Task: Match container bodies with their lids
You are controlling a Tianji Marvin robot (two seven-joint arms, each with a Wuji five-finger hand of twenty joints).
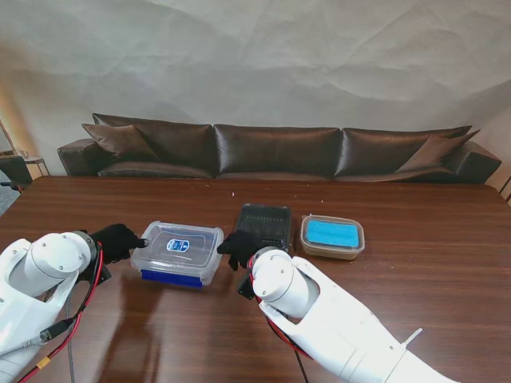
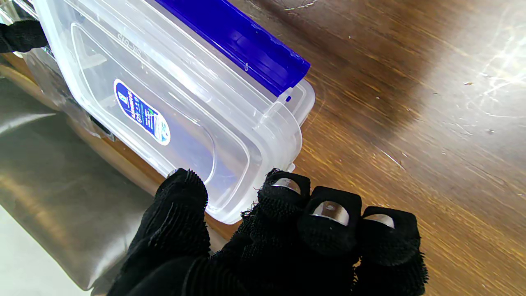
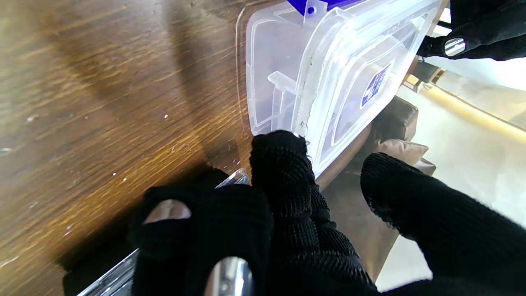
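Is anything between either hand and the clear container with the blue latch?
Nothing visible. The left hand is at the left end of the clear container, the right hand at its right end, fingertips at the lid's rim. The black tray and blue-lidded container sit off to the right.

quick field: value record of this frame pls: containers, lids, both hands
clear container: on table, clear lid resting on top, blue clip on the side nearer to me
left hand: at the container's left end, fingertips at the lid edge
right hand: at its right end, a finger touching the lid rim
grip: cannot tell if either hand is pressing or holding
black container: right of the clear one
blue-lidded container: farthest right, lid on
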